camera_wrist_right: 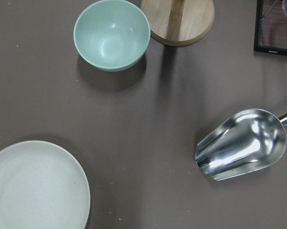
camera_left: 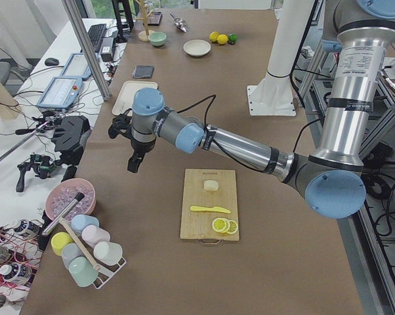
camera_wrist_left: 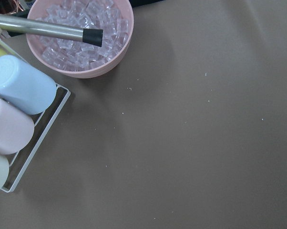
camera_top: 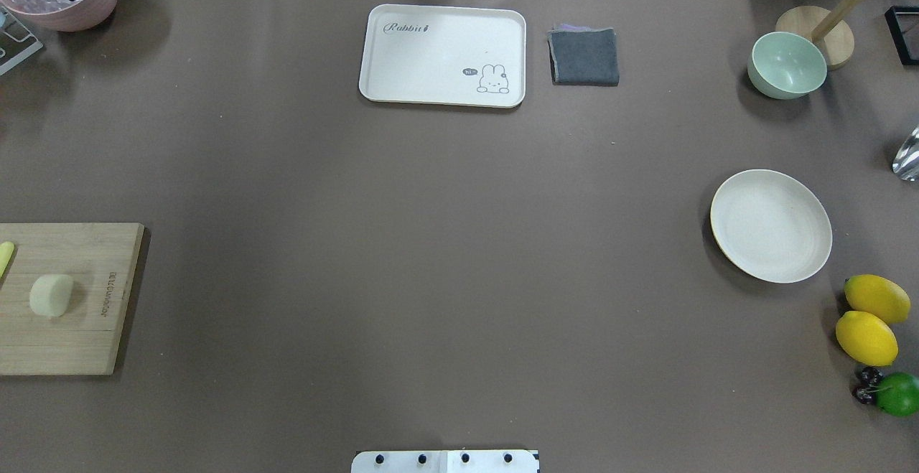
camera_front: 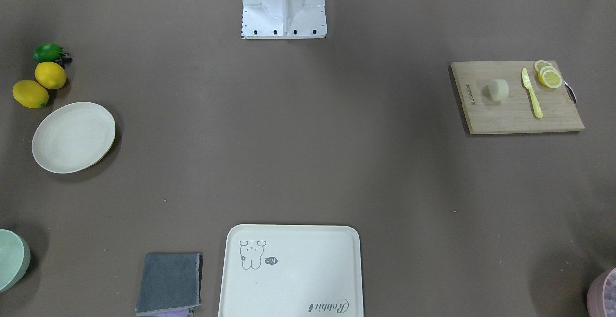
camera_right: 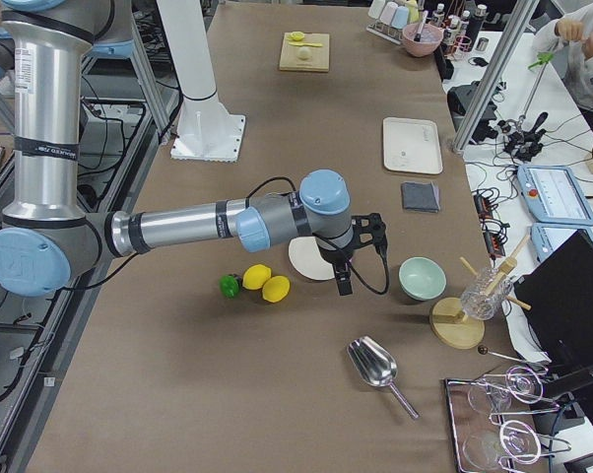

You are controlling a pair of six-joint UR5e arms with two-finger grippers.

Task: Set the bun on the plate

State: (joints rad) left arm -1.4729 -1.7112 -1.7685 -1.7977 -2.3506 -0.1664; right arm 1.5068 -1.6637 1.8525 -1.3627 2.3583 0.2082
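The bun (camera_front: 498, 89) (camera_top: 52, 295) (camera_left: 211, 185) lies on a wooden cutting board (camera_front: 515, 115) (camera_top: 72, 344) at the robot's left end of the table. The empty plate (camera_front: 72, 136) (camera_top: 770, 225) (camera_wrist_right: 34, 191) sits at the opposite end. My left gripper (camera_left: 137, 161) hangs above the table beyond the board, well apart from the bun. My right gripper (camera_right: 344, 286) hovers beside the plate (camera_right: 298, 261). Both grippers show only in the side views, and both are open.
A yellow knife (camera_front: 532, 93) and lemon slices (camera_front: 548, 74) share the board. Two lemons (camera_top: 869, 319) and a lime (camera_top: 899, 392) lie near the plate. A green bowl (camera_top: 786, 64), a metal scoop (camera_wrist_right: 241, 143), a cream tray (camera_top: 441, 53), a grey cloth (camera_top: 584, 57) and a pink ice bowl (camera_wrist_left: 81, 33) stand around.
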